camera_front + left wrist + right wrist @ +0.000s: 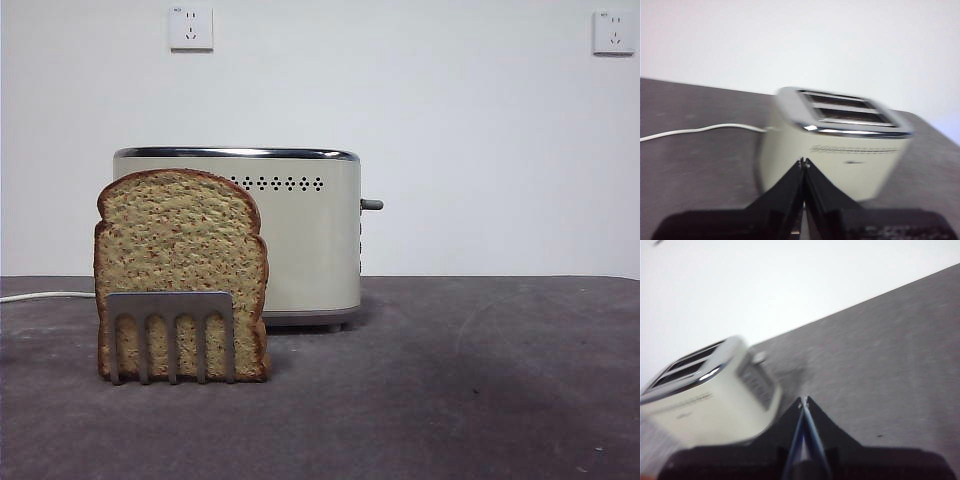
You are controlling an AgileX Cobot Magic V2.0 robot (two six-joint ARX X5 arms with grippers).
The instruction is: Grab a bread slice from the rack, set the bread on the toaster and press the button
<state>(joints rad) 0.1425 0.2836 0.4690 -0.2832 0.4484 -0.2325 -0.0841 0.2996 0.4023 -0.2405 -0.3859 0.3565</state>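
Note:
The slice of bread (180,250) stands upright in the silver rack (170,335) at the front left of the table. The cream toaster (300,235) stands just behind it, its grey lever (372,205) on the right side. In the left wrist view my left gripper (804,161) is shut and empty, raised in front of the toaster (840,145), whose two slots show empty. In the right wrist view my right gripper (804,400) is shut and empty, above the table beside the toaster (705,400) and its lever (759,358). Neither gripper shows in the front view.
A white power cord (45,296) runs from behind the toaster off to the left; it also shows in the left wrist view (700,130). The table has a dark grey cloth (480,380). Two wall sockets (191,28) sit high on the white wall.

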